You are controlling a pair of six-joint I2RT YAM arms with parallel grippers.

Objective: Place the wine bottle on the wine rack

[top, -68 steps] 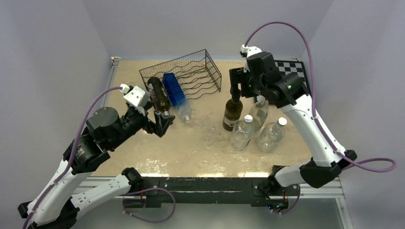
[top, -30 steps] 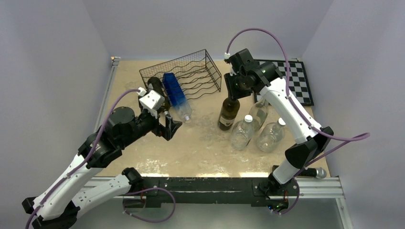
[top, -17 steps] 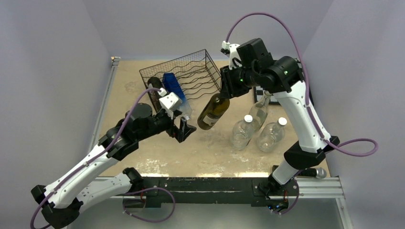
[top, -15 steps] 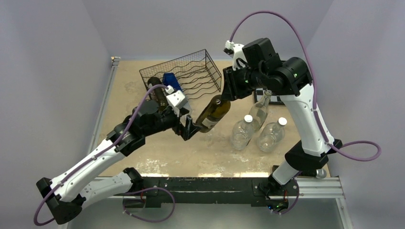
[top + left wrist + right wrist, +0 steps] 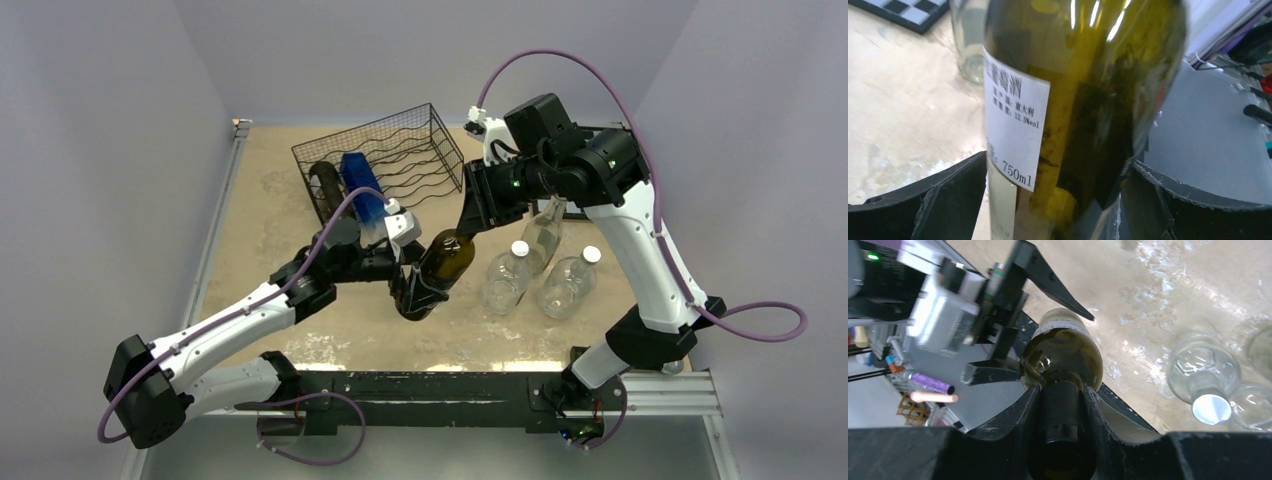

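Observation:
The dark green wine bottle point(image 5: 440, 262) hangs tilted over the table, base toward the near left. My right gripper point(image 5: 472, 215) is shut on its neck, and the right wrist view shows that neck point(image 5: 1061, 405) clamped between the two fingers. Lower down, my left gripper point(image 5: 412, 287) stands open with a finger on each side of the bottle's body point(image 5: 1073, 100). The white label faces the left wrist camera. The black wire wine rack point(image 5: 420, 140) sits at the back left, apart from both grippers.
A dark bottle point(image 5: 325, 185) and a blue-labelled clear bottle point(image 5: 362, 192) lie in the rack. Three clear bottles point(image 5: 505, 275) stand close to the right of the held bottle. A chessboard corner point(image 5: 898, 10) shows beyond them.
The right arm lifted the wine bottle, tilted it and carried it left and nearer. The left arm swung right until its open fingers straddled the bottle's body.

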